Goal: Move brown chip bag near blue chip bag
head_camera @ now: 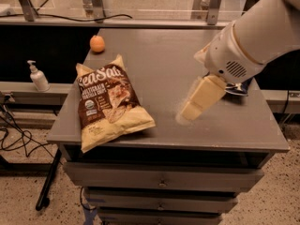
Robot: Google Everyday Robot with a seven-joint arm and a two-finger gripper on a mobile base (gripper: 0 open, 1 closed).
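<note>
Nearest the camera, the front of a grey drawer cabinet [159, 184] shows its stacked drawers, and black cables [16, 137] trail over the speckled floor to the left. On the cabinet's flat top [164, 64], the brown chip bag [110, 107] lies flat near the front left corner, its dark "Sea Salt" panel facing up and its pale cream bottom edge close to the front rim. Right of it and well apart, the gripper [190, 110] hangs low over the bare top near the front right, pointing down and leftward from a bulky white arm [253, 41] that reaches in from the upper right; it carries nothing visible, and it is wide open. Just behind the gripper, the blue chip bag [238, 89] shows only as a dark sliver under the arm, near the right edge. Farther back, an orange [97, 43] sits at the rear left corner. A white pump bottle [38, 77] stands on a lower ledge beyond the cabinet's left side.
</note>
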